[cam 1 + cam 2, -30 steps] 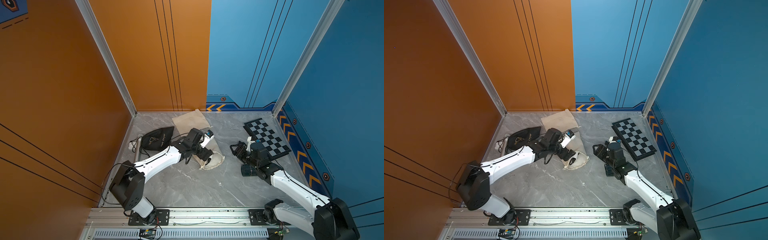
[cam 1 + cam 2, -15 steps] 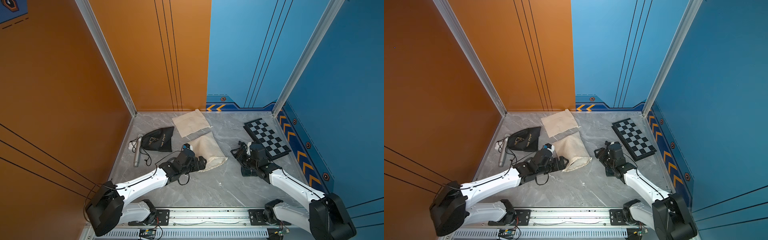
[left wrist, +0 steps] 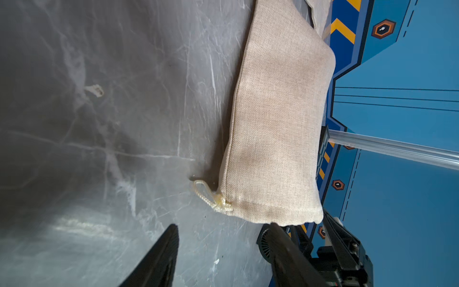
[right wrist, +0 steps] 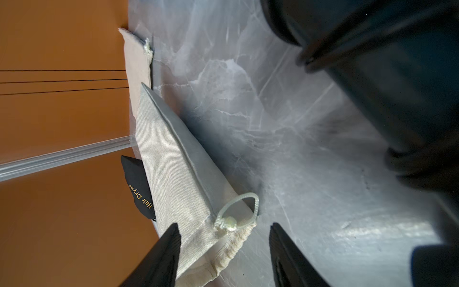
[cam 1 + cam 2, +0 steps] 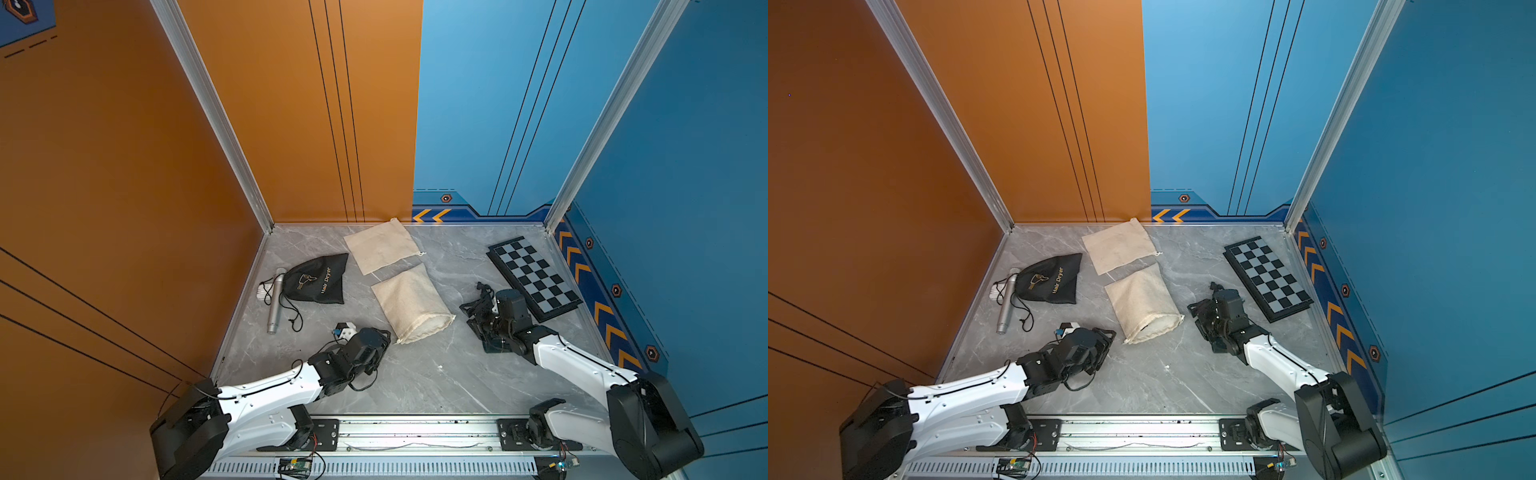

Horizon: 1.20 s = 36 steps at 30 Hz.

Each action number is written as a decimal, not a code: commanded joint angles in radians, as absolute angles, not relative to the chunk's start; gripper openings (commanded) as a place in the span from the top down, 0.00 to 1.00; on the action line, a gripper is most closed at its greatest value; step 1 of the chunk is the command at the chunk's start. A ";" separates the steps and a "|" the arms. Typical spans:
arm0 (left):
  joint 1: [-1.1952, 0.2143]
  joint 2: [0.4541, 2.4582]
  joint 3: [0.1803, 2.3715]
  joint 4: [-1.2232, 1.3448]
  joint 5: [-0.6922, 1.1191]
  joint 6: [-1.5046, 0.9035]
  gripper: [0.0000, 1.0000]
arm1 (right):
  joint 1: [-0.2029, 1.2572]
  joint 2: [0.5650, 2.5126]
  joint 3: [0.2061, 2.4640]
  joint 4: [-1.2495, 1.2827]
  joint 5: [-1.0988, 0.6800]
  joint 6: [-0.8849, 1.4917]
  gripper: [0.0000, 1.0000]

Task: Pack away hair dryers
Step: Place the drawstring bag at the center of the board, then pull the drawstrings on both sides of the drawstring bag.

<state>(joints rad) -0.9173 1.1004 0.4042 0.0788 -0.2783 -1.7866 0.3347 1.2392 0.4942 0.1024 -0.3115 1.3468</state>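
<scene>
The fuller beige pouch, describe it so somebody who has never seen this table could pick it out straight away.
On the grey marble table, look mid-table between the black pouch and the checkerboard. The fuller beige pouch lies there. Unlike the flat beige pouch beyond it, by the back wall, it is plump and rounded.

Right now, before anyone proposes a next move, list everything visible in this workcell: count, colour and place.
flat pouch: 1, beige, by the back wall
filled pouch: 1, beige, mid-table
black pouch: 1, black with gold lettering, left side
silver rod: 1, silver, beside the black pouch
white object: 1, white, left of the rod, unidentifiable
hair dryer: 1, dark, under the right wrist
chessboard: 1, black and grey, right rear
table: 1, grey marble, under everything
left gripper: 1, black, open, near the filled pouch's mouth
right gripper: 1, black, open, at the filled pouch's mouth
</scene>
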 commanded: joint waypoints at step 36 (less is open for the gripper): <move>-0.977 1.483 0.430 0.350 -0.427 -2.192 1.00 | 0.376 1.289 0.562 0.036 -0.341 1.443 0.48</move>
<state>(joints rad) -0.9882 1.4883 0.4503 0.3363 -0.4046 -2.0930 0.3618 1.3193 0.5224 0.1524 -0.3798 1.5028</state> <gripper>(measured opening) 0.049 0.517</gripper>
